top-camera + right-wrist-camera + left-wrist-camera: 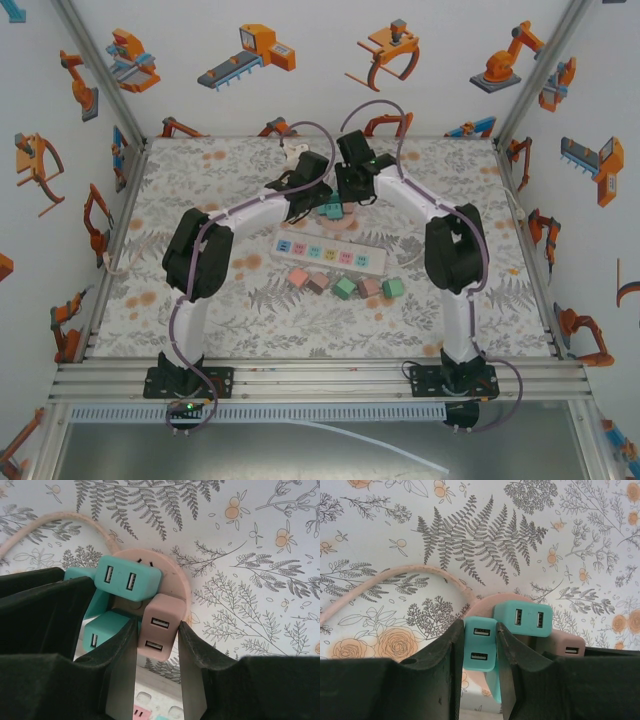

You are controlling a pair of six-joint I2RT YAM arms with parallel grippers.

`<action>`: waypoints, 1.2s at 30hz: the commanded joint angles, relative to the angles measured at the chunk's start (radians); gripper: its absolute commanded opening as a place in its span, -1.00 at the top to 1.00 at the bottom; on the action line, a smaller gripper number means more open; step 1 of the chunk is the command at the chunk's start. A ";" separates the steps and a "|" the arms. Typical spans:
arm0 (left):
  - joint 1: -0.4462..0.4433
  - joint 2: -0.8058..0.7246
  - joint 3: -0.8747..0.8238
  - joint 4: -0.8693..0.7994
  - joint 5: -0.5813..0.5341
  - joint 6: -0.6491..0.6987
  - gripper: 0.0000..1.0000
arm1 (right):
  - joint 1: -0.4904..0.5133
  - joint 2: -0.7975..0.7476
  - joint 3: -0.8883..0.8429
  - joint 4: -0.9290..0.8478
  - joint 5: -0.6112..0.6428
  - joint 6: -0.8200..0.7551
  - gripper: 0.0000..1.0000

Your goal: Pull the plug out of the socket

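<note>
We see the round socket [175, 582] as a pale pink disc lying flat on the fern-printed table [200, 170]. Its pink cord [395, 572] curves away toward 9 o'clock. Several cube-shaped plugs stand crowded on it, each showing two small slots on its upper face.

In the left wrist view, the left tool [479, 667] is clenched on a teal plug [480, 637], one dark finger pressed to each side. A second teal plug [522, 620] sits at 2 o'clock of it, touching. A mauve plug [566, 647] peeks out at 3 o'clock, half hidden behind the tool body.

The right wrist view shows that mauve plug whole. The right tool [157, 645] grasps it from both sides, and it stands at the 5 o'clock edge of the disc. This view also shows the bare pink face of the socket between the plugs, which the left wrist view mostly hides.

The top view adds the wider layout. Both tools meet over the socket near the table's middle, slightly toward 12 o'clock. A white power strip [375, 262] lies just at 6 o'clock of them, and a row of loose cubes [344, 288], pink and green, lies at 6 o'clock of the strip. From above we cannot make out the plugs on the socket singly.
</note>
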 commanded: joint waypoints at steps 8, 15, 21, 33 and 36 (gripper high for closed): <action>-0.017 0.083 -0.132 -0.071 0.143 0.081 0.51 | 0.048 -0.113 -0.078 0.099 -0.115 0.003 1.00; 0.002 -0.006 -0.151 -0.062 0.169 0.084 0.42 | 0.043 -0.121 -0.140 0.112 -0.073 0.001 0.88; 0.018 -0.071 -0.190 -0.016 0.218 0.102 0.32 | -0.002 -0.203 -0.171 0.111 -0.005 0.020 0.64; 0.017 -0.085 -0.142 -0.038 0.217 0.167 -0.03 | -0.061 -0.101 -0.091 -0.026 -0.097 0.094 -0.09; 0.018 -0.067 -0.134 -0.040 0.240 0.155 -0.01 | -0.058 -0.073 -0.067 -0.022 -0.147 0.102 -0.12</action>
